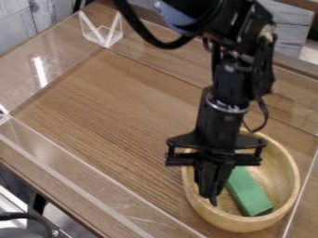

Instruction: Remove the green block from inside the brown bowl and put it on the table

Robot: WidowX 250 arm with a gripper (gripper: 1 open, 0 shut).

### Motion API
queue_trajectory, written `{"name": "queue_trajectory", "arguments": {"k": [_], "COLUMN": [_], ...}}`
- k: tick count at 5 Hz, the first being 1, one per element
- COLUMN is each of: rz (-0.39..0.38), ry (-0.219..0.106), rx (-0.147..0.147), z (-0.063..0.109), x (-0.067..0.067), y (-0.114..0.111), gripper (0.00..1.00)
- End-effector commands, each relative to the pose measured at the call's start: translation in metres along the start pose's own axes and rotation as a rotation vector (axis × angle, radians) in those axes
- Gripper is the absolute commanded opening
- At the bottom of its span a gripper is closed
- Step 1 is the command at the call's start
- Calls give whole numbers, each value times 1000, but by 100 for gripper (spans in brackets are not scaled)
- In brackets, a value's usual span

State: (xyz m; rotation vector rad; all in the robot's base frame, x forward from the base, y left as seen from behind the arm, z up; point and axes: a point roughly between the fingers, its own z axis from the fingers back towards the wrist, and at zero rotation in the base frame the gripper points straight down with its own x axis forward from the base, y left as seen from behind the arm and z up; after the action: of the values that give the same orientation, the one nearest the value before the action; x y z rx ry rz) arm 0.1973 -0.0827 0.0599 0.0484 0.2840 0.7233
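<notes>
The black arm reaches down steeply from the top of the view, and its gripper (214, 192) points into the brown bowl (288, 177), which sits at the lower right of the wood-grain surface (112, 102), close to the clear acrylic wall (74, 181) along the front edge. The gripper's fingers are pressed together into one dark point with nothing between them; the tip seems to hover at the left inner side of the bowl, though from this angle I cannot tell whether it touches the wood. The green block (252, 194) lies flat on the bowl's floor (it is a bright, matte bar, set at a slant), just to the right of the gripper tip and not held by it. The gripper's black crossbar spans out above the bowl's left rim. A small clear stand (102, 31) rests at the far left corner of the surface, well apart from the bowl.
</notes>
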Motion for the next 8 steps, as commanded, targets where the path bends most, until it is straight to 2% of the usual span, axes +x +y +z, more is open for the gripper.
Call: {"name": "queue_trajectory", "arguments": {"k": [1,2,3,4,5,6,7,8], "rz": [4,31,61,62,36,44,24,40], "ry": [-26,-26,-50,-79,-98,-107,-132,-130], "rx": [-77,-146,-214,-248,-262,-282,-304,-315], "z": [33,77,131,167,153,139,127,116], "x": [6,19,32,57,64,63,70,42], "y": [1,13,23,24,16,11,-4,-18], "gripper": [0,0,0,0,100,100,100,100]}}
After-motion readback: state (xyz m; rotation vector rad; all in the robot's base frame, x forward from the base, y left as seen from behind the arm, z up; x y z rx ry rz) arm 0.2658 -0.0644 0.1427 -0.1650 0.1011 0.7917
